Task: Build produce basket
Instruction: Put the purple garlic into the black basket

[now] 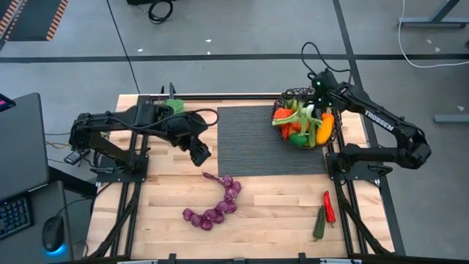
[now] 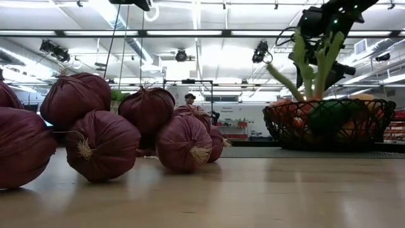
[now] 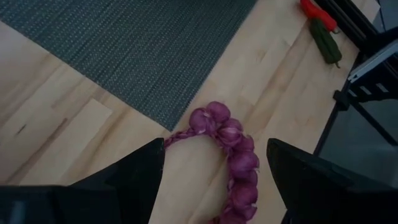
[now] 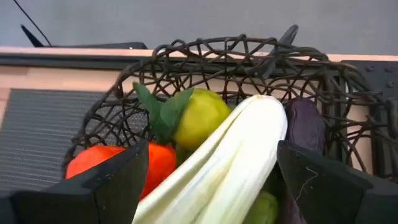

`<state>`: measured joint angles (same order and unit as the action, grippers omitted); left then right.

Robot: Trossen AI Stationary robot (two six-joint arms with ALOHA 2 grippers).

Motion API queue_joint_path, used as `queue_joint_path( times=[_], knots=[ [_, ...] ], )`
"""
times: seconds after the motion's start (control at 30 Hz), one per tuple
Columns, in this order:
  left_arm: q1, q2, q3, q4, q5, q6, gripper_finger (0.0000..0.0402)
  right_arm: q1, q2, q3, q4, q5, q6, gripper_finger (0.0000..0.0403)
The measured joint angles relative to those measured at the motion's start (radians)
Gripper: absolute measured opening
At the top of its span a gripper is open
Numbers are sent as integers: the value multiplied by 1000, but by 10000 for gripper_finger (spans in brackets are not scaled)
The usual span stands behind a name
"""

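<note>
We count one basket (image 1: 330, 136) at upper right, one onion string (image 1: 216, 205) lower centre, two chillies (image 1: 325, 213). "TROSSEN" marks the right arm. Right gripper (image 4: 208, 165) straddles the leek (image 4: 230, 155), fingers spread; left gripper (image 3: 214, 171) spread, empty.

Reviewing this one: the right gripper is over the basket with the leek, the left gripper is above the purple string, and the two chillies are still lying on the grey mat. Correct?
Not quite. The chillies, red and green, lie on bare wood near the table's front right, off the grey mat, as the high view shows. The rest holds: right gripper over the basket with the leek, left gripper above the purple string.
</note>
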<state>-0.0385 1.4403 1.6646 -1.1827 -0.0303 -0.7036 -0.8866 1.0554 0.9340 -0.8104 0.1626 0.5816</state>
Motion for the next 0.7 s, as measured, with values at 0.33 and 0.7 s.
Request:
queue_joint_path(
  times=[0.33, 0.7],
  knots=[
    [-51, 0, 0, -4, -49, -45, 290, -20, -117, 87, 61, -85, -15, 349],
    [-91, 0, 0, -8, -13, 12, 290, 18, -182, 179, 69, -543, 58, 349]
  ],
)
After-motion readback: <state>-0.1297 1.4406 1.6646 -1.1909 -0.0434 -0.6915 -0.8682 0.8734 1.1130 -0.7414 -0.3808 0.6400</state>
